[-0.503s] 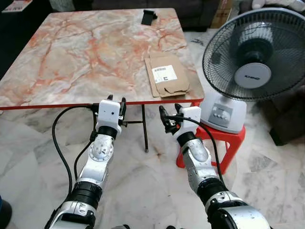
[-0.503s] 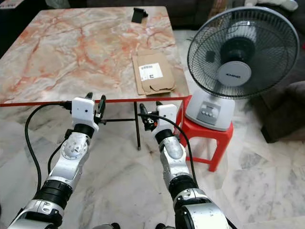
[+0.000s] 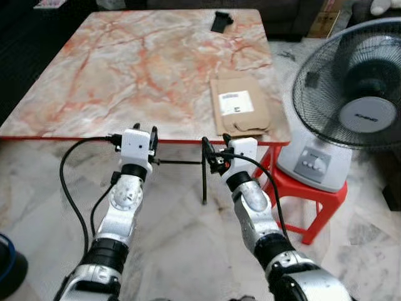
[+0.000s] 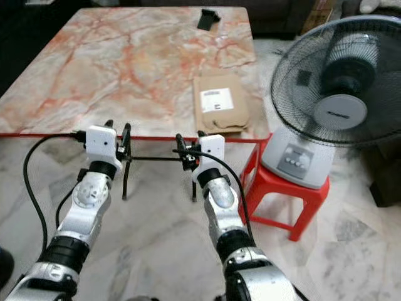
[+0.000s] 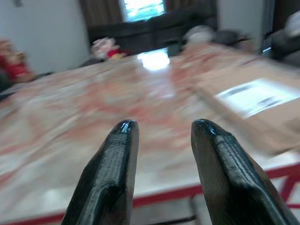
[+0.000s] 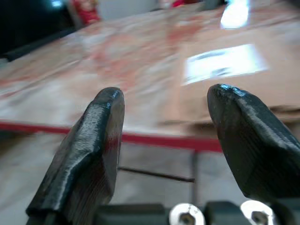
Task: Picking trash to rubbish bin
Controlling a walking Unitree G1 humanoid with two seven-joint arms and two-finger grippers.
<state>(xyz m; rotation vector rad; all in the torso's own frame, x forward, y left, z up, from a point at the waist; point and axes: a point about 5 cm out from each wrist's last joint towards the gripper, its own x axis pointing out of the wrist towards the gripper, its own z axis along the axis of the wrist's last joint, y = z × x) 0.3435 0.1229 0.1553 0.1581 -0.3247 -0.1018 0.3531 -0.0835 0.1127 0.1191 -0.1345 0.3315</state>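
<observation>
A flattened brown cardboard package (image 3: 241,105) with a white label lies on the marble table (image 3: 125,69), close to its near right corner. Both arms are held out low, just short of the table's red front edge. My left gripper (image 3: 145,132) is open and holds nothing; the left wrist view shows its fingers (image 5: 117,154) spread before the tabletop. My right gripper (image 3: 216,145) is open as well, in front of the cardboard and slightly left of it. In the right wrist view the cardboard package (image 6: 225,70) lies beyond the right gripper (image 6: 168,93), past the table edge.
A standing fan (image 3: 357,94) sits on a red plastic stool (image 3: 313,194) right beside the table's right corner. A small black object (image 3: 221,21) rests at the table's far edge. A dark round thing with a blue rim (image 3: 9,269) stands on the floor at the lower left.
The whole picture has shifted right, so the camera has moved. Both arms keep the same pose before the table edge, fingers still open.
</observation>
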